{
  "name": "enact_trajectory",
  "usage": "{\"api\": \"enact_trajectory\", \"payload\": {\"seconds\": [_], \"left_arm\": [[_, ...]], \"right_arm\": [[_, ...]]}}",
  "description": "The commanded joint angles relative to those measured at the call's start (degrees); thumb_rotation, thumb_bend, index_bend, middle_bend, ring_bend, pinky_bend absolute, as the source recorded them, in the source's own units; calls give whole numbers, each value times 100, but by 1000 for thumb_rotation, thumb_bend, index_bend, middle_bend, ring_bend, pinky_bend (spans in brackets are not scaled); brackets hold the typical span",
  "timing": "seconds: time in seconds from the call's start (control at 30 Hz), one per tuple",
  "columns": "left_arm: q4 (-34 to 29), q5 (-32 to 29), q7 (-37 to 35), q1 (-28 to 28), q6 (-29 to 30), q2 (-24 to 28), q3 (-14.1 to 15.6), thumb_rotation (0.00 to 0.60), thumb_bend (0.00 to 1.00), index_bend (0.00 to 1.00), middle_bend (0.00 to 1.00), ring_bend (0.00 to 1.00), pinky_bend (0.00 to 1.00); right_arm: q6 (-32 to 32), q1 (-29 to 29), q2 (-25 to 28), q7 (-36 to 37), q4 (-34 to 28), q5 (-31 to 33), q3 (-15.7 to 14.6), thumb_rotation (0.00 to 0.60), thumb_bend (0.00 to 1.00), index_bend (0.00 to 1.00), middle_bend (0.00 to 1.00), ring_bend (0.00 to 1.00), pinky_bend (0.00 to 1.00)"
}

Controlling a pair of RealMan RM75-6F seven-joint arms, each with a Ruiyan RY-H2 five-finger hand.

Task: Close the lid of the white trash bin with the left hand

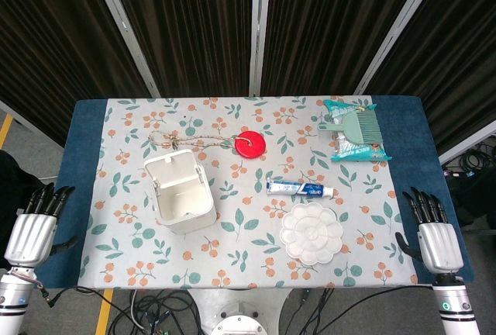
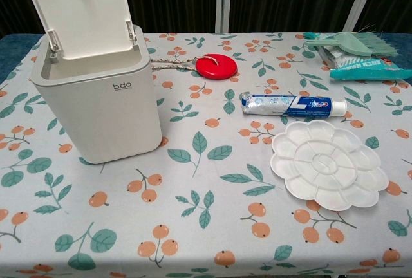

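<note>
White plastic trash bin (image 2: 96,98) stands upright, its hinged lid (image 2: 80,11) raised open. Left hand (image 1: 32,226) and right hand (image 1: 434,234) flank it, well apart, fingers spread, holding nothing.

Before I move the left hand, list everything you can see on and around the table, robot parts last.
trash bin: 1, white, left part of the cloth, lid standing open
disc on a rope: 1, red, behind the bin
toothpaste tube: 1, blue and white, centre right
palette: 1, white, flower-shaped, front right
brush and dustpan: 1 set, teal, far right
packet: 1, teal, under the brush set
tablecloth: 1, floral
left hand: open, off the left edge
right hand: open, off the right edge
</note>
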Motion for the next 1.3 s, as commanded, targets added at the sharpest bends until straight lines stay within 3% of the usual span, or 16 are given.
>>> {"api": "enact_trajectory", "payload": {"seconds": [0.03,0.27,0.47,0.77,0.93,1.1,1.3], "left_arm": [[62,-18,-107,46,58,-22,-57,600,20,108,122,19,119],[-28,83,-280,16,40,18,-85,600,20,108,123,19,119],[-432,246,-965,-217,-162,269,-172,600,20,108,123,19,120],[-1006,326,-1943,-996,-811,788,-628,600,23,105,122,20,127],[-1064,15,-3177,-1476,-1404,899,-937,598,170,105,140,59,202],[-1186,-155,-4981,-1898,-2054,1046,-1106,490,213,130,214,115,249],[-1127,-160,-5780,-2332,-2682,1161,-1152,392,194,140,220,137,253]], "right_arm": [[9,0,13,-14,-21,-10,-2,600,247,0,0,0,0],[-10,-2,38,-20,-41,7,-6,600,246,0,0,0,0],[3,-11,59,-34,-45,-32,-36,600,247,0,0,0,0],[-25,-4,38,-25,12,2,-21,600,247,0,0,0,0],[-36,-1,44,-26,23,14,-16,600,247,0,0,0,0],[-46,-8,44,-6,48,32,-19,600,246,0,0,0,0],[-77,-3,21,39,102,51,-20,600,247,0,0,0,0]]}}
